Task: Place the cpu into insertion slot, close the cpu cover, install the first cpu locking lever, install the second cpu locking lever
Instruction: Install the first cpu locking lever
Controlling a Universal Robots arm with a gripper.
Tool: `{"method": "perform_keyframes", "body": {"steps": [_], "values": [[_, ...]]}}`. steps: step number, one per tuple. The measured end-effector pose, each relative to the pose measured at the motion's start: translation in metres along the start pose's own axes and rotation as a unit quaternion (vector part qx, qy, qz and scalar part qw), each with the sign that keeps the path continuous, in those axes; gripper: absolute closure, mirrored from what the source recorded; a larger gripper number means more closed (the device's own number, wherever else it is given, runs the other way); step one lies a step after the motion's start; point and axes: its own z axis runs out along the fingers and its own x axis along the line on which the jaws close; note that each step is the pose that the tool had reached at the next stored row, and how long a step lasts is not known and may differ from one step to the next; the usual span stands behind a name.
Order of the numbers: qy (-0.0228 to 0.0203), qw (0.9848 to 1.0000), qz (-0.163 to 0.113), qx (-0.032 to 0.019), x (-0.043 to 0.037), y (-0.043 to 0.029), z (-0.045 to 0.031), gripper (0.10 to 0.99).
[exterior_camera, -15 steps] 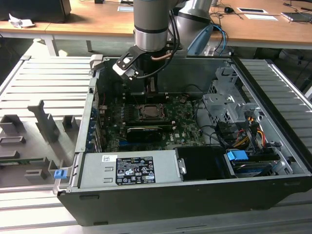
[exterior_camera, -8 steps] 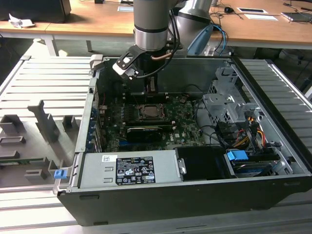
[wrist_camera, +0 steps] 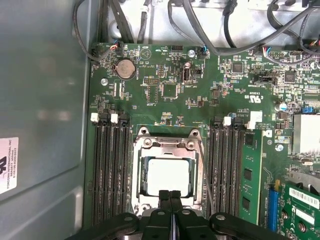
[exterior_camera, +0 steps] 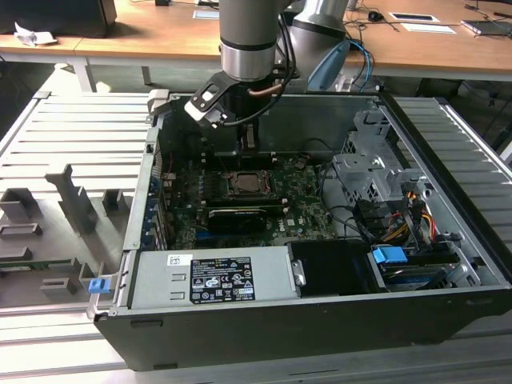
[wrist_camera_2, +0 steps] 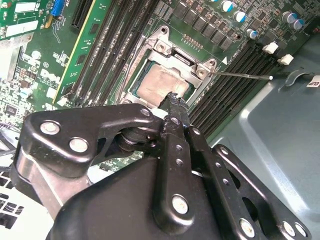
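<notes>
- Exterior view: the gripper [exterior_camera: 249, 142] hangs inside the open computer case [exterior_camera: 320, 328], just at twelve o'clock of the socket [exterior_camera: 230, 182]
- A long black card [exterior_camera: 237, 218] lies at six o'clock of the socket and a grey drive cage [exterior_camera: 364, 172] at three o'clock, so the free room looks to be straight up
- Second wrist view: the gripper's fingers are clenched together on nothing, and their joined tip sits at the socket's edge
- The chip [wrist_camera_2: 160, 86] lies in the socket with the cover plate [wrist_camera_2: 172, 50] seemingly flat around it
- A thin lever [wrist_camera_2: 245, 76] juts free across the memory slots [wrist_camera_2: 235, 100] and looks unlatched
- A sideways slip of the tip could scrape the chip's bare face or bend that lever
- First wrist view: the closed tip [wrist_camera: 170, 195] meets the near edge of the cover plate [wrist_camera: 167, 142]; whether it touches or hovers I cannot tell
- The chip [wrist_camera: 168, 175] sits square in the cut-out
- Memory slots [wrist_camera: 107, 170] crowd both flanks of the socket, leaving little side room
- The case wall [wrist_camera: 45, 100] stands beyond one bank, and the cables [wrist_camera: 210, 30] are well apart
- An off-centre push could tilt the plate or load the chip unevenly
</notes>
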Motion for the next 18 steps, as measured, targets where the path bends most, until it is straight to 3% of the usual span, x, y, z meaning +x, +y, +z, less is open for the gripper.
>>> {"method": "perform_keyframes", "body": {"steps": [18], "values": [[0.0001, 1.0, 0.0, -0.0001, 0.0003, 0.0007, -0.019, 0.98]]}}
